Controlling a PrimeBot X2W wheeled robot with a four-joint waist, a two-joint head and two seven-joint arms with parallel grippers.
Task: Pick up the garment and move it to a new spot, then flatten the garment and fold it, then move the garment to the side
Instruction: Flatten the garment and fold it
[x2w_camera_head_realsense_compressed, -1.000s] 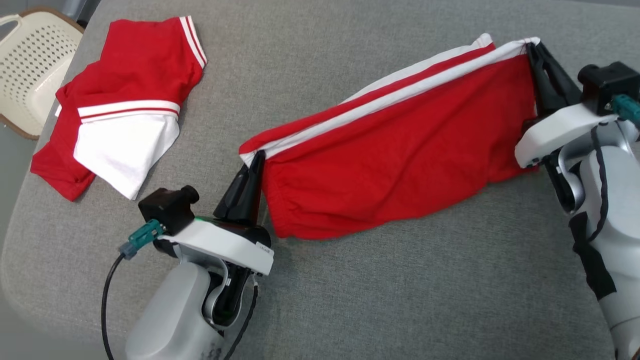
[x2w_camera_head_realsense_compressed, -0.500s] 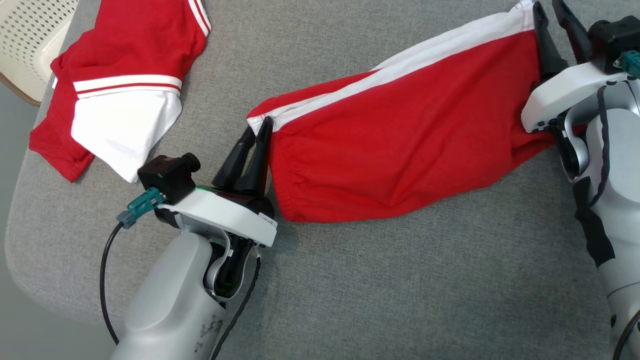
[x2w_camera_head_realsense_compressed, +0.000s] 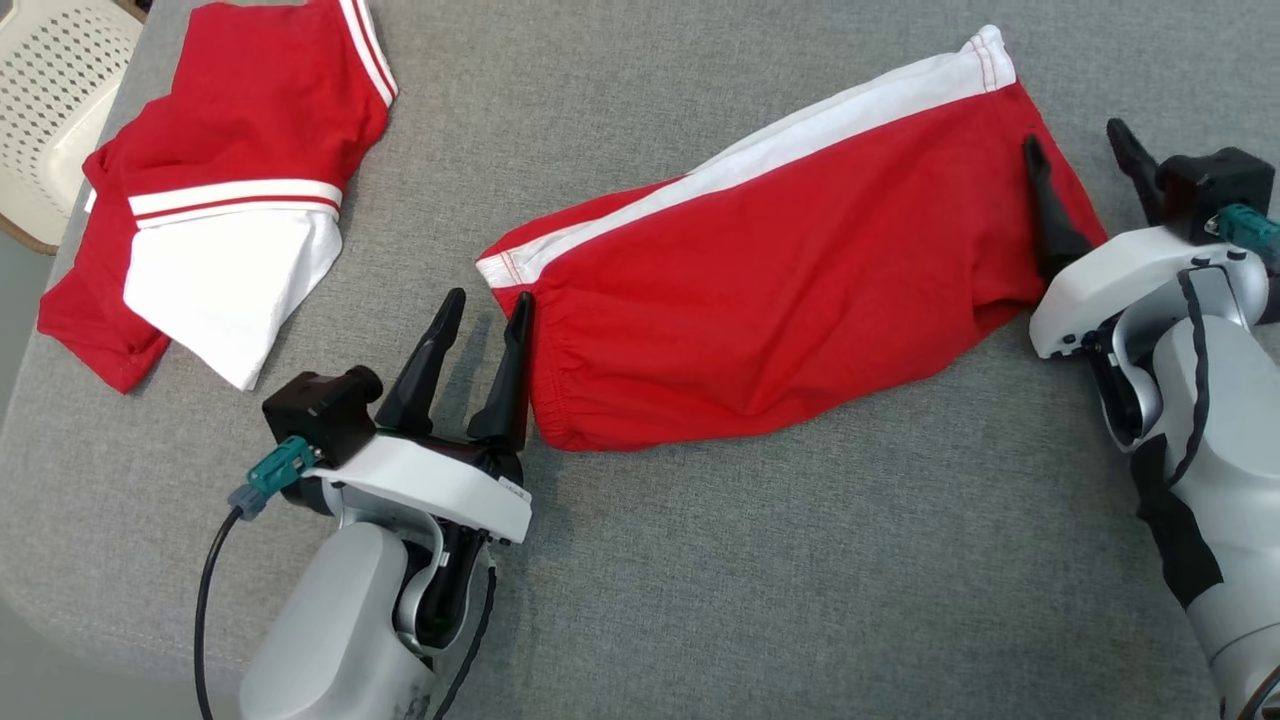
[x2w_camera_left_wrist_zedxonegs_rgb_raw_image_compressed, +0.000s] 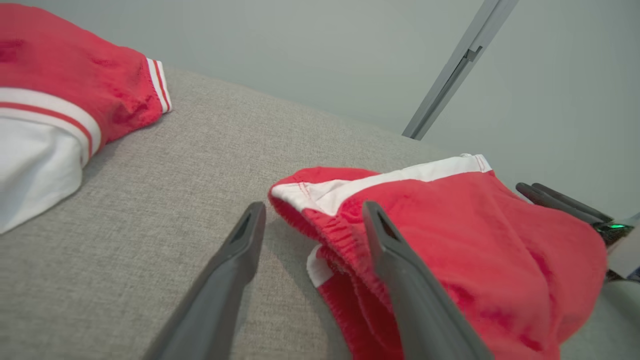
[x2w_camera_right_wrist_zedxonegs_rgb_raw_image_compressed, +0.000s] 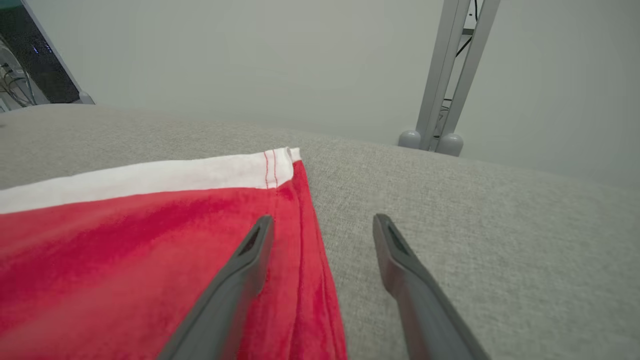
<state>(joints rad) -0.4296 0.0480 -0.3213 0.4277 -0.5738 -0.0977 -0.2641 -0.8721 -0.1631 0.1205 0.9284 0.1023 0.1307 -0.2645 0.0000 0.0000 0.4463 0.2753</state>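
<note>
The garment (x2w_camera_head_realsense_compressed: 220, 190), a red jersey with a white sleeve and red-and-white stripes, lies bunched at the table's far left, also in the left wrist view (x2w_camera_left_wrist_zedxonegs_rgb_raw_image_compressed: 50, 100). A second red piece with a white edge band (x2w_camera_head_realsense_compressed: 780, 290) lies stretched across the middle. My left gripper (x2w_camera_head_realsense_compressed: 488, 300) is open at its left end, one finger against the gathered hem (x2w_camera_left_wrist_zedxonegs_rgb_raw_image_compressed: 345, 235). My right gripper (x2w_camera_head_realsense_compressed: 1074, 138) is open at its right end, one finger over the red cloth (x2w_camera_right_wrist_zedxonegs_rgb_raw_image_compressed: 125, 250) and the other over bare table. Neither holds anything.
A cream perforated basket (x2w_camera_head_realsense_compressed: 50, 120) stands off the table's far left corner. The grey fabric tabletop (x2w_camera_head_realsense_compressed: 750, 560) runs bare toward me. A grey metal post (x2w_camera_right_wrist_zedxonegs_rgb_raw_image_compressed: 450, 75) rises beyond the far edge, with the table's left edge close to the jersey.
Both grippers opened and let go of the ends of the striped red piece, which dropped flat onto the table. The head camera shifted slightly.
</note>
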